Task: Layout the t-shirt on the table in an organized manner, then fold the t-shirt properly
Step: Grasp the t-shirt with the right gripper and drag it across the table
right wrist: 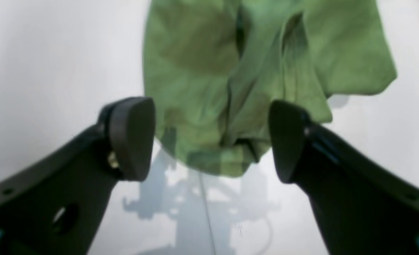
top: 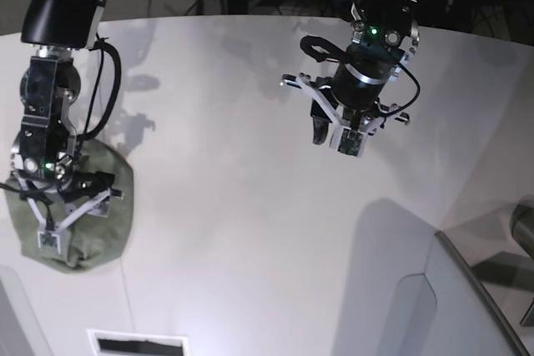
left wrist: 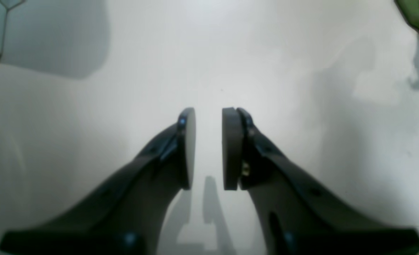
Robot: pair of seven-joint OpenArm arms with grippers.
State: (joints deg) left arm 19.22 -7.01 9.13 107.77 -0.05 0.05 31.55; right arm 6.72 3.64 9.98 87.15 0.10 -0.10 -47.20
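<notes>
1 t-shirt point(right wrist: 230, 71) bunched on 1 table point(top: 250, 206); 2 grippers, neither holding anything.

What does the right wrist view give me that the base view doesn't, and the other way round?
Only the right wrist view shows the right gripper standing open with nothing between its pads, and the bunched folds of the t-shirt just past them. Only the base view shows the left gripper hanging above bare table, far from the shirt, plus the grey angled panel. Both show the crumpled t-shirt lying on the white table.
</notes>
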